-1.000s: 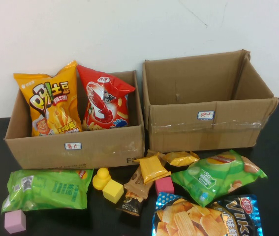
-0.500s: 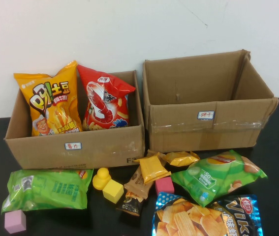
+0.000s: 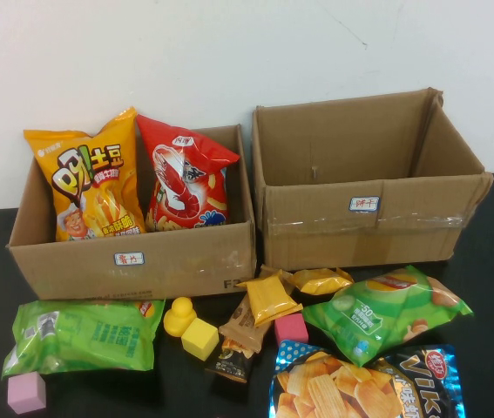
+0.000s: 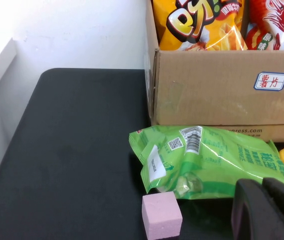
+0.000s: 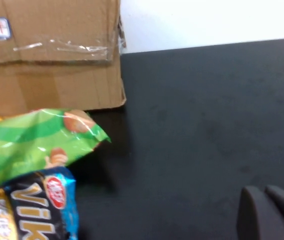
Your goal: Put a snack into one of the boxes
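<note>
Two brown cardboard boxes stand side by side: left box (image 3: 133,261) holds an orange chip bag (image 3: 90,187) and red prawn-cracker bag (image 3: 186,178); right box (image 3: 368,213) sits behind a green snack bag (image 3: 386,313). Left gripper (image 4: 269,210) hovers near a green packet (image 4: 207,162), right gripper (image 5: 269,212) over black table (image 5: 207,110); both are shut.

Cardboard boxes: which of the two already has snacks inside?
The left cardboard box, with the orange chip bag and red shrimp-cracker bag standing in it. The right cardboard box looks empty. Left tool and right tool appear only in wrist views.
</note>
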You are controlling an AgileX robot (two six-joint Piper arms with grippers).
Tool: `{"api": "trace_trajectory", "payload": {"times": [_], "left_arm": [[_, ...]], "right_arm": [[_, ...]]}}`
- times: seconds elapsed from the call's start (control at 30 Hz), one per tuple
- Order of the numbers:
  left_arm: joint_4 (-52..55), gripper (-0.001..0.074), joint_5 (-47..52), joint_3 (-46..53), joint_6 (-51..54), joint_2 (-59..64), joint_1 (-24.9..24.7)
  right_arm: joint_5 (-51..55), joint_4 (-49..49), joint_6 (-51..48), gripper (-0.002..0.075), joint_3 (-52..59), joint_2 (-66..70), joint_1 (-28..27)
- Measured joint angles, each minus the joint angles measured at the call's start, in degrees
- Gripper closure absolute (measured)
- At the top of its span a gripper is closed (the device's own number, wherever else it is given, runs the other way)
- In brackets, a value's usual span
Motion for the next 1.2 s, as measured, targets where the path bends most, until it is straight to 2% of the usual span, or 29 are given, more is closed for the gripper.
{"api": "trace_trajectory", "payload": {"times": [0.1, 0.2, 0.33, 0.53, 0.7, 0.8, 1.0, 1.03, 1.2], "left_arm": [[-5.3, 0.0738, -0.3, 0.0, -3.0, 0.0, 0.0], [-21.8, 0.0738, -1.8, 0.1, -9.2, 0.0, 0.0], [-43.6, 0.0738, -4.9, 0.1, -11.7, 0.0, 0.0], [-52.7, 0.0738, -12.0, 0.1, -12.3, 0.0, 0.0], [-60.0, 0.0738, -14.3, 0.1, -12.1, 0.0, 0.0], [-59.6, 0.0738, -13.4, -0.2, -4.7, 0.0, 0.0], [-54.2, 0.0738, -1.0, -15.6, 30.7, 4.7, -0.2], [-51.8, 0.0738, 5.3, -22.5, 39.9, 11.3, -0.2], [-45.3, 0.0738, 17.6, -36.5, 50.4, 29.5, -1.2]], "right_arm": [[-0.1, 3.0, 1.9, 0.0727, 0.0, 0.0, 0.0], [-0.1, 12.5, 6.0, 0.0727, 0.0, 0.0, 0.0], [0.1, 27.0, 10.1, 0.0727, 0.0, 0.0, 0.0], [-8.3, 33.5, 11.8, 0.0727, 0.1, 0.0, 0.0], [-9.9, 34.6, 8.9, 0.0727, 0.1, 0.0, 0.0], [-9.6, 34.7, 8.1, 0.0727, 0.1, 0.0, 0.0], [-7.3, 33.4, -2.8, 0.0727, 0.1, 0.0, 0.0], [-7.1, 33.2, -4.9, 0.0727, 0.1, 0.0, 0.0], [-6.8, 33.1, -6.6, 0.0727, 0.1, 0.0, 0.0]]}}
